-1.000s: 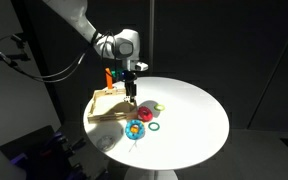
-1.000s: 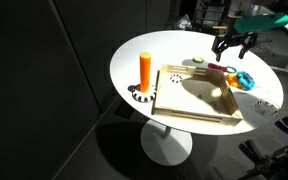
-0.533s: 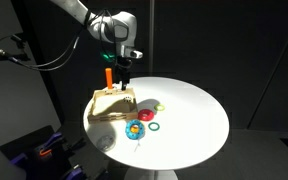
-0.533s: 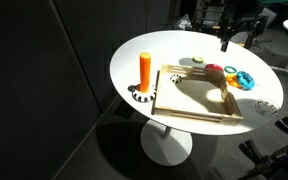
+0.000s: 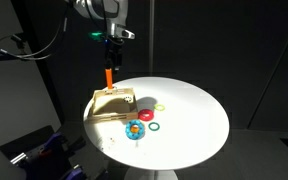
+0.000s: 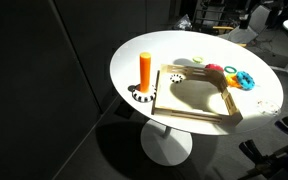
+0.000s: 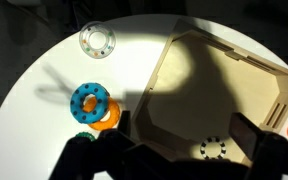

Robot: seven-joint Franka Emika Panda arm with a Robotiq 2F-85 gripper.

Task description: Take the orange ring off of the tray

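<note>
We see the end effector (image 5: 112, 38) hanging high above the counter (image 5: 196, 112), well away from the corner of the tray (image 5: 112, 104) where the orange peg (image 5: 108, 77) stands upright. Only the wrist view shows how far open it is. Its two dark fingers (image 7: 84, 156) enter from the bottom edge, spread wide and released. They grip nothing and touch nothing, and the bare wood of the tray shows between them.

The wrist view also shows the orange ring (image 7: 110, 119) best. It lies flat on the counter just beside the tray's edge, off the board. A blue ring (image 7: 89, 100) touches it and partly overlaps it. A clear ring (image 7: 97, 41) lies on its own farther along the counter. A small black dotted ring (image 7: 213, 149) sits on the tray near the peg corner.

An exterior view shows the same group from the side. There the orange ring (image 6: 227, 70) sits next to the blue ring at the tray's short end, well apart from the peg at the opposite end. We cannot make out the end effector in that view.

Both exterior views show a dark green ring (image 5: 155, 127), lying alone on the counter and clear of the tray. One also shows the arm reaching down from the top of the frame.
</note>
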